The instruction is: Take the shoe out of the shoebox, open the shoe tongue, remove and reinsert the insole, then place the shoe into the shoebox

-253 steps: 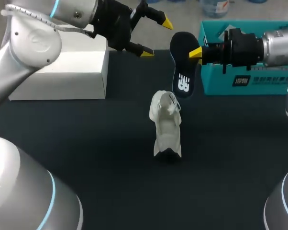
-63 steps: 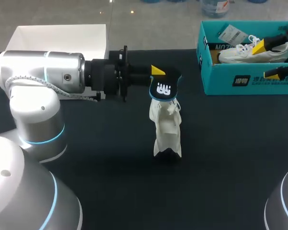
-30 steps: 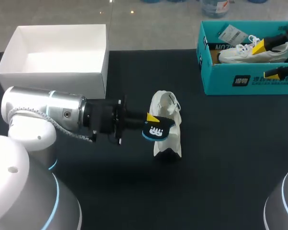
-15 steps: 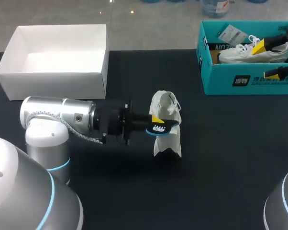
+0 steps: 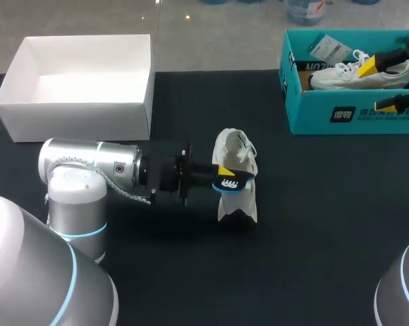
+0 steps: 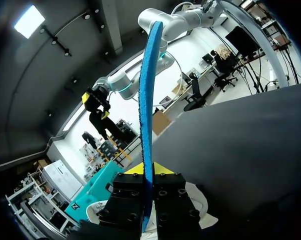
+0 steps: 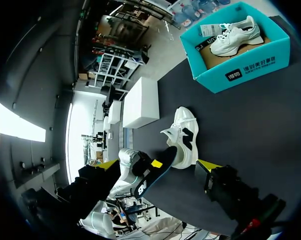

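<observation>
A white shoe [image 5: 236, 157] stands on the black table near the middle, also seen in the right wrist view [image 7: 185, 136]. My left gripper [image 5: 221, 176] comes in from the left and is shut on a dark blue insole [image 5: 233, 183], held steeply tilted over the shoe's middle. In the left wrist view the insole [image 6: 146, 100] stands edge-on between the fingers of the left gripper [image 6: 147, 169], with the shoe [image 6: 202, 209] below. I cannot tell if its tip is inside the shoe. My right gripper [image 5: 378, 85] hangs open over the teal shoebox [image 5: 327, 119], holding nothing.
The teal shoebox [image 7: 250, 62] at the back right holds a second white shoe [image 5: 347, 75] and a paper tag. An open white box [image 5: 79, 112] stands at the back left. The left arm's body [image 5: 89, 173] lies low across the table's left half.
My left gripper has taken the insole from my right gripper, bringing it over the shoe, and the insole has turned steeper. The right arm has let go of the insole and moved away.
</observation>
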You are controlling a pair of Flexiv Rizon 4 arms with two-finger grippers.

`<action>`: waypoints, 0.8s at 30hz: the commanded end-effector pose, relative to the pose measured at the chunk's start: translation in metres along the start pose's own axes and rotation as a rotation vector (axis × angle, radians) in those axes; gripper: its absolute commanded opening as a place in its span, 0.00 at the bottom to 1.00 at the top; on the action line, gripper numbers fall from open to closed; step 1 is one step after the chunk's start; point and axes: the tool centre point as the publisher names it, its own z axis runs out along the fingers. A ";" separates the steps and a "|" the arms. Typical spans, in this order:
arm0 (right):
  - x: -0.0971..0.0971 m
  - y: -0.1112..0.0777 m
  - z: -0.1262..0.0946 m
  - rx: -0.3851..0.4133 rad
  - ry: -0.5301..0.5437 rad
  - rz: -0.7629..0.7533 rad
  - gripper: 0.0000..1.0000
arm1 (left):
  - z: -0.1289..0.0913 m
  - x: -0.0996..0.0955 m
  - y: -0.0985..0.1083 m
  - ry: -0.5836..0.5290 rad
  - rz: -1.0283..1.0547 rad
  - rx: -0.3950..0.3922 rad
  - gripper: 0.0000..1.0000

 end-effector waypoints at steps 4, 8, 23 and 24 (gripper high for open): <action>0.000 0.000 0.001 -0.001 -0.003 0.001 1.00 | -0.002 -0.004 -0.008 -0.028 -0.013 0.008 0.00; 0.000 0.000 0.001 -0.001 -0.003 0.001 1.00 | -0.001 -0.012 -0.028 -0.042 -0.001 0.060 0.00; 0.000 0.000 0.001 -0.001 -0.003 0.001 1.00 | 0.016 -0.011 -0.024 -0.049 0.013 0.060 0.00; 0.000 0.000 0.001 -0.001 -0.003 0.001 1.00 | 0.013 -0.010 -0.021 -0.047 0.006 0.049 0.00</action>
